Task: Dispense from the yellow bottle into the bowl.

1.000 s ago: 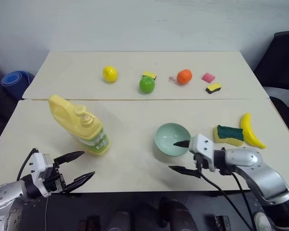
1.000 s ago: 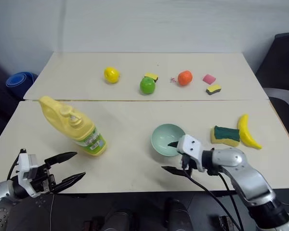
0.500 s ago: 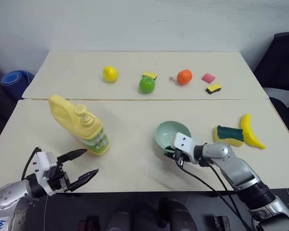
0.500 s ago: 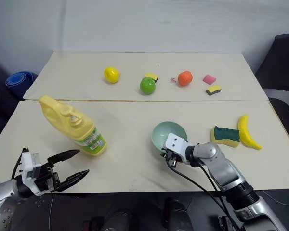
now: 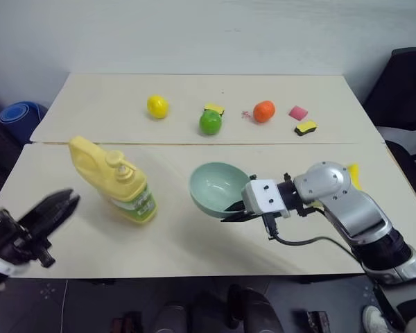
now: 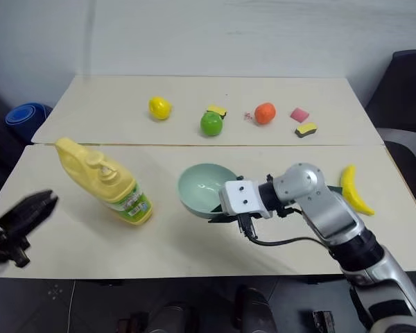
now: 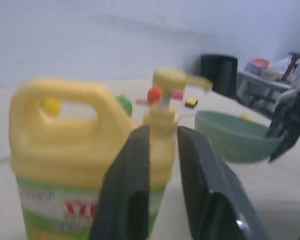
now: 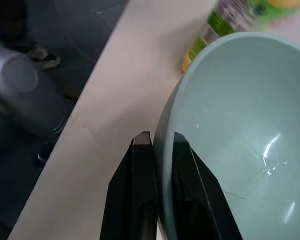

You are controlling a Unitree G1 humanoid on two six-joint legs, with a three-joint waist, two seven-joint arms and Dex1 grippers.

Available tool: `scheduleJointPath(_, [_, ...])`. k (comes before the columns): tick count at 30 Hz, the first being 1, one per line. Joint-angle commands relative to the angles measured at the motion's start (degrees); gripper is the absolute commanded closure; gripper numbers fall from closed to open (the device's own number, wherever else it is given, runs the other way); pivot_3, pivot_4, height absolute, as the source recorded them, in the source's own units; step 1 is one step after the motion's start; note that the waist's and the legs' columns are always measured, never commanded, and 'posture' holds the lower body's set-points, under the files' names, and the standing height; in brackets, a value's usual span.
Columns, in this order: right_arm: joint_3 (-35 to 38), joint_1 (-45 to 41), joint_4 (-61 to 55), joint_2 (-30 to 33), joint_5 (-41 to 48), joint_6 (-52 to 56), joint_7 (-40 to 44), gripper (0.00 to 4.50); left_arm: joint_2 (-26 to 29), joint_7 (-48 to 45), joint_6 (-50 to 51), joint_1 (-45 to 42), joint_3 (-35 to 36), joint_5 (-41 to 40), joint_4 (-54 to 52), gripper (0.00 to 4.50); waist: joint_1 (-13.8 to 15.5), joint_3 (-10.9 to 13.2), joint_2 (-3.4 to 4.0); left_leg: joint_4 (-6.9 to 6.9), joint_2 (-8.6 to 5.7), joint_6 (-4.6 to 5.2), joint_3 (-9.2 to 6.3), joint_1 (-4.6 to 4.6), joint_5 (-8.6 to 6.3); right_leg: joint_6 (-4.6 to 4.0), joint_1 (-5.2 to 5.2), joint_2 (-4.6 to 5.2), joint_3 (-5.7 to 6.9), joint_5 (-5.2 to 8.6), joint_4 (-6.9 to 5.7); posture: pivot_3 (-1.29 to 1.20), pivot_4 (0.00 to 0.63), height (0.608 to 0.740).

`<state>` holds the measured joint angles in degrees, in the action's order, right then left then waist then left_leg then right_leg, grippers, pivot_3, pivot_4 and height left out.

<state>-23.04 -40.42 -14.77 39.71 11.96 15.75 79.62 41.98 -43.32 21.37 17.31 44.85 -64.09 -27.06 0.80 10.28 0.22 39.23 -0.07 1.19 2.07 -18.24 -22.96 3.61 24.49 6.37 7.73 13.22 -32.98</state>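
The yellow bottle (image 5: 115, 184) stands upright on the near table at the left, its pump cap (image 7: 170, 80) toward the bowl. The pale green bowl (image 5: 216, 187) hangs tilted above the table just right of the bottle. My right gripper (image 5: 233, 207) is shut on the bowl's near rim, one finger inside and one outside, as the right wrist view shows at the bowl's rim (image 8: 162, 131). Left of the bottle and apart from it, my left gripper (image 5: 67, 200) is raised and shut on nothing. In the left wrist view its fingers (image 7: 132, 170) point at the bottle (image 7: 65, 150).
On the far table lie a lemon (image 5: 157, 105), a green apple (image 5: 210, 122), an orange (image 5: 263, 111), a pink sponge (image 5: 298, 111) and a yellow-black sponge (image 5: 306, 127). A banana (image 5: 351, 174) peeks from behind my right arm. A black chair (image 5: 405, 83) stands at the right.
My right gripper shut on the bowl's rim and carried the bowl up and left, toward the bottle. My left gripper closed and rose beside the bottle.
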Motion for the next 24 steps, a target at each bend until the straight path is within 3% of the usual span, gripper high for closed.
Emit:
scheduleJointPath(1, [-1.88, -6.15, 1.2, -2.77, 0.75, -0.35, 3.55, 4.5, 5.33, 1.93, -1.21, -10.85, -1.81, 2.6, 2.31, 4.47, -0.08, 0.0, -0.01, 0.01, -0.02, -0.02, 0.01, -0.01, 0.03, 0.0, 0.01, -0.01, 0.01, 0.0, -0.01, 0.0, 0.15, 0.74])
scheduleJointPath(9, [-6.51, -14.58, 4.22, -9.1, -1.69, 3.3, 3.96, 4.5, 8.6, -0.72, 2.0, -29.03, -15.62, 8.49, 9.69, 4.47, -1.53, 0.0, -0.04, 0.0, -0.06, -0.09, 0.15, -0.03, 0.15, 0.02, 0.06, -0.11, 0.06, -0.01, -0.33, 0.0, 0.15, 0.74])
scheduleJointPath(24, [-11.15, -22.61, 4.89, -15.21, -5.91, 10.45, 1.81, 4.5, 7.63, 0.2, 8.78, -28.86, -21.84, 12.93, 7.87, 4.47, -2.3, 0.0, -0.03, 0.0, -0.03, -0.23, 0.09, 0.0, 0.22, 0.02, 0.06, -0.05, 0.06, -0.01, -0.38, 0.0, 0.15, 0.74])
